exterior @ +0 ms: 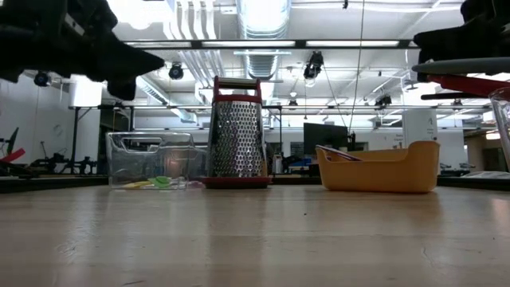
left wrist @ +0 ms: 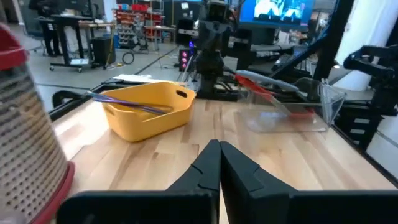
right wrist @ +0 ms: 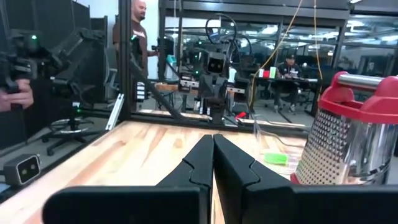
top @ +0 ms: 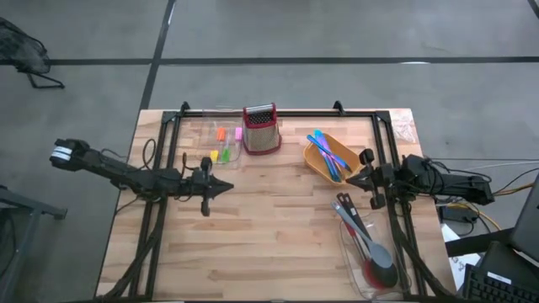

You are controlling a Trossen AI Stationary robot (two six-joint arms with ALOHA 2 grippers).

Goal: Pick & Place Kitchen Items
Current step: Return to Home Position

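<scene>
On the bench [top: 269, 244] a loose grater is seen; utensils [top: 327, 153] are binned. Both left jaws and right jaws are closed, empty.

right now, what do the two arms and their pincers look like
Both arms are dark, slim and jointed. The left arm has a white band at its outer end and a thin black cable looping beside it. The right arm has loose cables by its base. The left pincer and right pincer each have two matte black, angular fingers tapering to a point.
</scene>
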